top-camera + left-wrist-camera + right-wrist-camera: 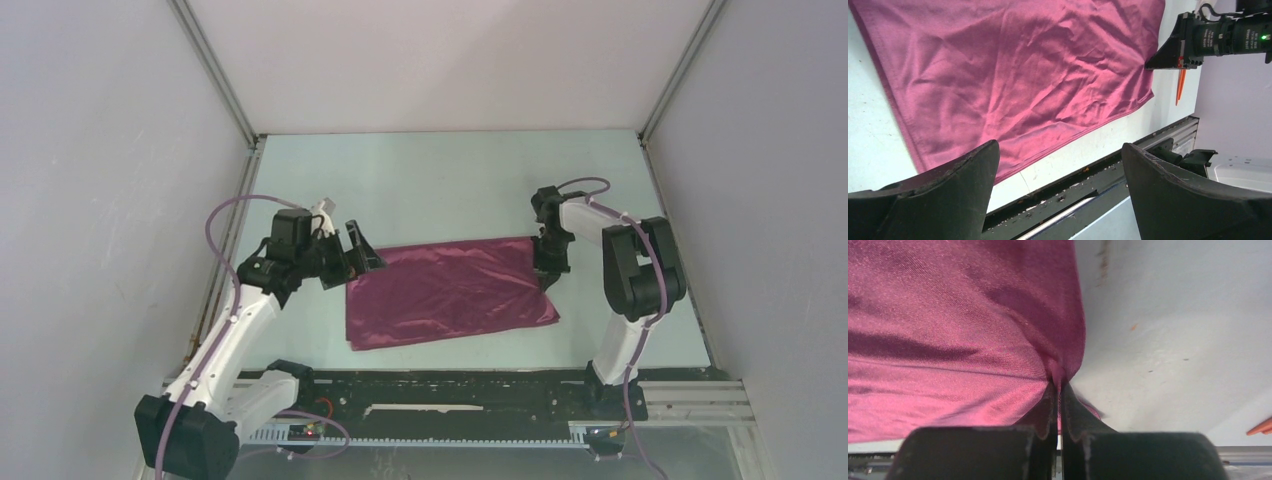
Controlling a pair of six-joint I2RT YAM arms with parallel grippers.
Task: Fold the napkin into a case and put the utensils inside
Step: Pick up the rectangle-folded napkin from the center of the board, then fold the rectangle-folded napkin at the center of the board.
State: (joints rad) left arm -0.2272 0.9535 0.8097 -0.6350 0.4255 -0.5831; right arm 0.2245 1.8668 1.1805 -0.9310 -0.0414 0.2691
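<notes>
The napkin (450,292) is lying flat near the middle of the table (450,180). It's a wrinkled maroon rectangle with its long axis running left to right, and the right end is angling slightly toward the far side. Over on that right edge, the right gripper (548,272) is pointing down and biting hard. Its jaws are pressed together on a small pinch of cloth, and the wrist view is showing the fabric puckering up between the two fingers (1040,412). On the other side, the left gripper (365,250) is hovering at the napkin's left edge near the far corner, jaws spread wide and gripping nothing. Its camera is looking across the whole cloth toward the right arm. From there, a slim orange utensil (1180,86) is lying on the table just past the napkin's right edge, under the right gripper, its long axis running roughly along that edge.
</notes>
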